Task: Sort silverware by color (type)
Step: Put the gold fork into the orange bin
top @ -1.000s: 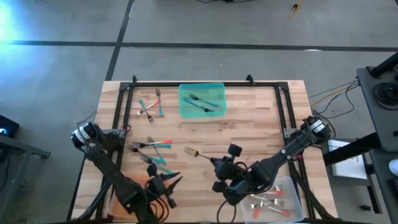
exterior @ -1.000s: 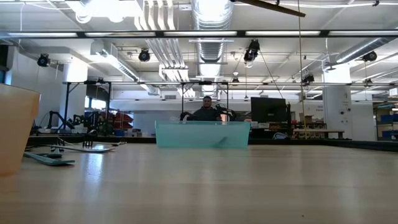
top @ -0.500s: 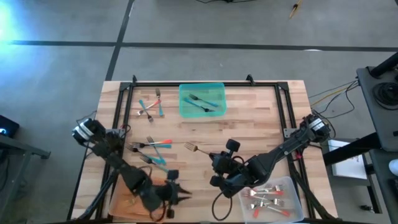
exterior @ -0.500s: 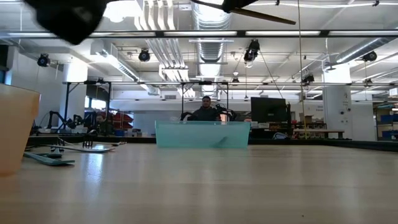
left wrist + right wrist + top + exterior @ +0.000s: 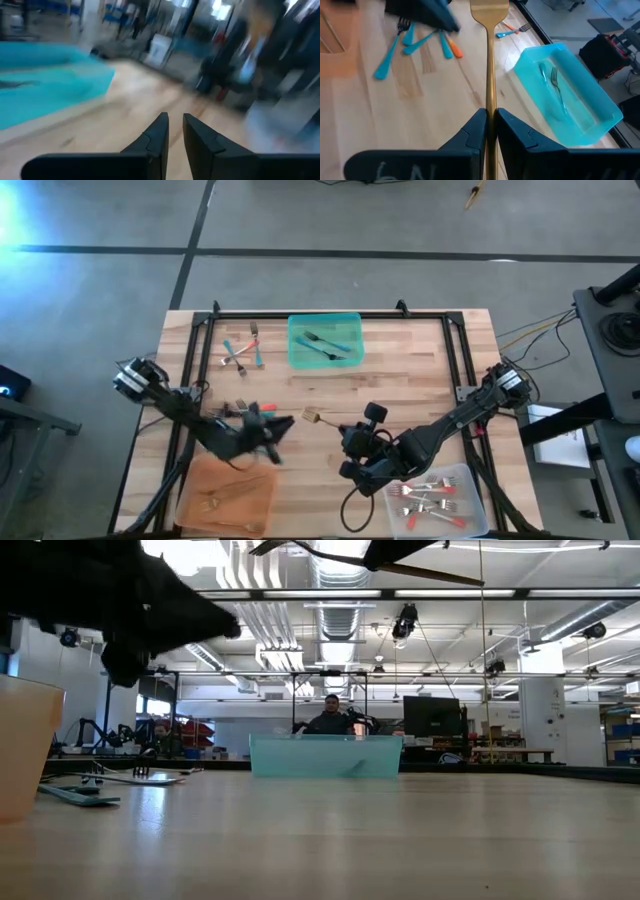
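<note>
My right gripper (image 5: 491, 116) (image 5: 345, 436) is over the table's middle, shut on a gold fork (image 5: 490, 60) whose head (image 5: 311, 418) juts toward my left gripper. My left gripper (image 5: 175, 122) (image 5: 287, 423) hovers level over the loose teal- and coral-handled silverware (image 5: 412, 37) at mid left. Its fingers are nearly together with nothing between them. More loose silverware (image 5: 241, 350) lies at the far left. Teal-handled forks (image 5: 324, 343) lie in the teal tray (image 5: 296, 358). My right gripper pinches the gold fork's handle (image 5: 490, 102) between its two fingers. The handle runs along the fingers and sticks out past their tips, head (image 5: 490, 9) foremost. The fingers slant downward toward the table's far left. The fork is lifted clear of the table.
An orange tray (image 5: 195, 480) with gold pieces sits at the near left. A clear tray (image 5: 468, 480) with coral-handled forks sits at the near right. Black rails (image 5: 300, 315) run along the table's far and side edges. Bare wood lies between the teal tray and my right arm.
My left gripper has swung from above the orange tray toward the far edge, coming over the loose silverware at mid left. It rolled on the way, and its fingers have drawn closer together. My right gripper has kept still with the gold fork.
</note>
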`<action>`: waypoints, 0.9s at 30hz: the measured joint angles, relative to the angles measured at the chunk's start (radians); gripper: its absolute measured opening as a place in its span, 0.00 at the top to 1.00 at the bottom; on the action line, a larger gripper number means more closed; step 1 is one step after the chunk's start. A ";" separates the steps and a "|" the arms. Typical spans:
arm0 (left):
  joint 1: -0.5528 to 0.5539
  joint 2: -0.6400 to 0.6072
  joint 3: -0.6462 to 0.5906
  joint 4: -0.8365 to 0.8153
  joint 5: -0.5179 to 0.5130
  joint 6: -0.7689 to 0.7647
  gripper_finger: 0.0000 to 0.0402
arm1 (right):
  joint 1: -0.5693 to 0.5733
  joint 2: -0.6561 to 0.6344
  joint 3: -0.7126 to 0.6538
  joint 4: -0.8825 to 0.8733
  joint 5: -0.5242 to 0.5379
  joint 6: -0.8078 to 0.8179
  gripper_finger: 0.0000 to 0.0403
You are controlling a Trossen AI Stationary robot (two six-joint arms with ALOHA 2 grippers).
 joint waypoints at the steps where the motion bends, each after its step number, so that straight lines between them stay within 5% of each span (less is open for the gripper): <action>1: 0.006 0.012 -0.044 0.187 0.050 0.065 0.90 | -0.002 0.000 0.000 0.002 0.004 0.000 0.92; 2: 0.013 0.027 -0.083 0.348 0.135 0.132 0.90 | -0.003 0.000 0.000 0.009 0.011 0.000 0.92; 5: 0.056 -0.001 -0.087 0.347 0.364 0.178 0.90 | -0.006 0.000 0.000 0.024 0.068 -0.001 0.92; 8: 0.084 -0.002 -0.035 0.318 0.425 0.223 0.90 | -0.016 0.006 -0.001 0.054 0.124 -0.001 0.92; 15: 0.092 -0.002 0.102 0.256 0.344 0.425 0.90 | -0.037 0.010 -0.007 0.107 0.202 0.004 0.92; 21: 0.094 0.000 0.136 0.215 0.133 0.408 0.88 | -0.043 0.010 -0.008 0.127 0.240 0.009 0.92; 27: 0.111 0.000 0.136 0.173 0.037 0.474 0.88 | -0.042 0.010 -0.008 0.127 0.240 0.007 0.92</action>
